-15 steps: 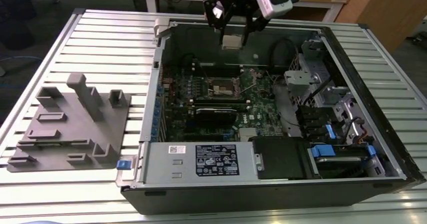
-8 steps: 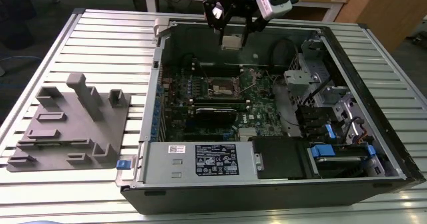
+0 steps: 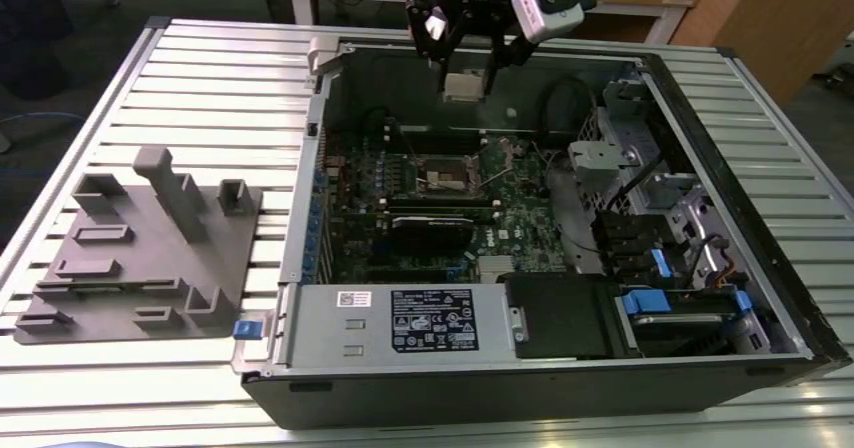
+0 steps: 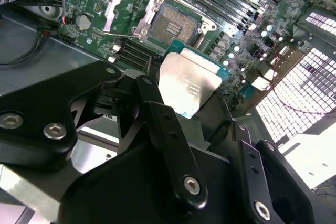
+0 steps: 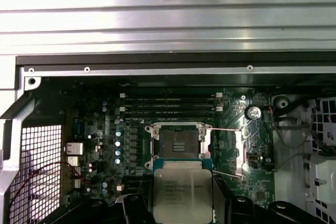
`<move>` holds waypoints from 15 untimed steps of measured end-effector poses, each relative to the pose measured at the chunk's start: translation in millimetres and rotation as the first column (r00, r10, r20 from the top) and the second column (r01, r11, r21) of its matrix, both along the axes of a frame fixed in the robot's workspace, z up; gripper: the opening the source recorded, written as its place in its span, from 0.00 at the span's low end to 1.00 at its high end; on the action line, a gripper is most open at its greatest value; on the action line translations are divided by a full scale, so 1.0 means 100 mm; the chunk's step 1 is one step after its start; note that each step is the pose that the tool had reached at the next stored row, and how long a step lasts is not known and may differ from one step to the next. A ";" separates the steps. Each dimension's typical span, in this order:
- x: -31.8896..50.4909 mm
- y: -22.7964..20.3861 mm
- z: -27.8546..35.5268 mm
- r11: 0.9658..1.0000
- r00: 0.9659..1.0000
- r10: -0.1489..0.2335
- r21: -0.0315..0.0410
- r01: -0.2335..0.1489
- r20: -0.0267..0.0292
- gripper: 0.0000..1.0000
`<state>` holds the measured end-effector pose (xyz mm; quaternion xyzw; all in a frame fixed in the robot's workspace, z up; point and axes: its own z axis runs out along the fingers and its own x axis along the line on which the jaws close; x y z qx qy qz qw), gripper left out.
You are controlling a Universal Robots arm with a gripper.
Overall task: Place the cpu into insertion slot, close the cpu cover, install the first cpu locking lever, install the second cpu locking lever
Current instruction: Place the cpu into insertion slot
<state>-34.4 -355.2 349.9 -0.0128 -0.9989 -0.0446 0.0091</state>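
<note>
My gripper [image 3: 465, 76] hangs over the far end of the open computer case, shut on the cpu [image 3: 463, 87]. The cpu [image 4: 190, 83] is a flat silver-grey square held by its edges between the black fingers [image 4: 155, 103]. It is in the air, apart from the green board. Further into the case, the insertion slot [image 3: 446, 177] lies uncovered, its brownish centre [image 5: 176, 142] showing. The cpu cover [image 5: 230, 149] is swung open beside the slot [image 4: 173, 26], and in the second wrist view the cover [image 4: 124, 7] stands at an angle above the board. In the first wrist view the cpu [image 5: 182, 195] overlaps the slot's edge.
A long black card [image 3: 434, 230] lies just past the slot, and a power supply [image 3: 400, 318] sits at the case's near end. Drive bays with blue tabs [image 3: 657, 298] fill the exterior view's right. A grey fixture block [image 3: 140, 248] stands on the slatted table [image 3: 214, 78].
</note>
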 end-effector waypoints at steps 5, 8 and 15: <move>0.000 0.000 -0.019 1.000 1.000 0.000 0.000 0.000 0.000 0.54; 0.000 0.000 -0.021 1.000 1.000 0.000 0.000 0.000 0.000 0.54; 0.000 0.000 -0.033 1.000 1.000 0.000 0.000 0.000 0.000 0.54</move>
